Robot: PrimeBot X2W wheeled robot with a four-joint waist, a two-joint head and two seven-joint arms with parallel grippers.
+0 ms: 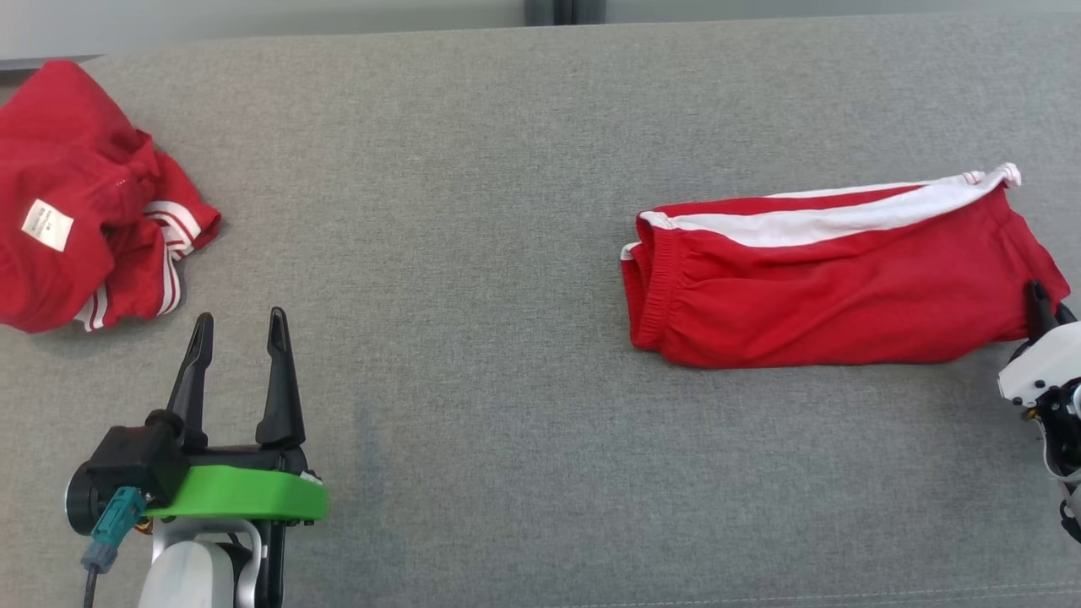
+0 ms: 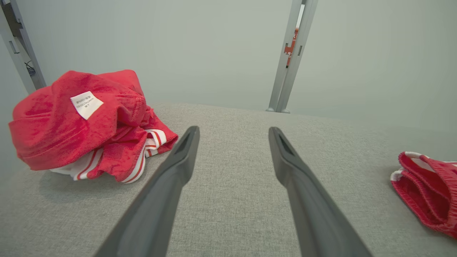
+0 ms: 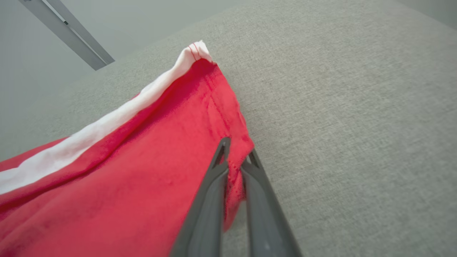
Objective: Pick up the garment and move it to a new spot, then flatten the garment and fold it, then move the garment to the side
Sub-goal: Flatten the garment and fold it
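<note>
Red shorts with a white side stripe (image 1: 836,270) lie folded on the right of the grey surface, waistband toward the middle. My right gripper (image 1: 1040,308) is shut on their lower right corner; in the right wrist view the fingers (image 3: 237,157) pinch the red hem (image 3: 235,142). My left gripper (image 1: 241,333) stands open over bare fabric at the lower left, nothing between its fingers (image 2: 185,150). The shorts' waistband (image 2: 425,189) shows at the right edge of the left wrist view.
A second red garment (image 1: 80,203) with white stripes and a white label lies crumpled at the far left, also seen as a heap (image 2: 82,125) ahead-left of my left gripper. Grey surface (image 1: 473,253) spreads between them; a metal post (image 2: 289,57) stands behind.
</note>
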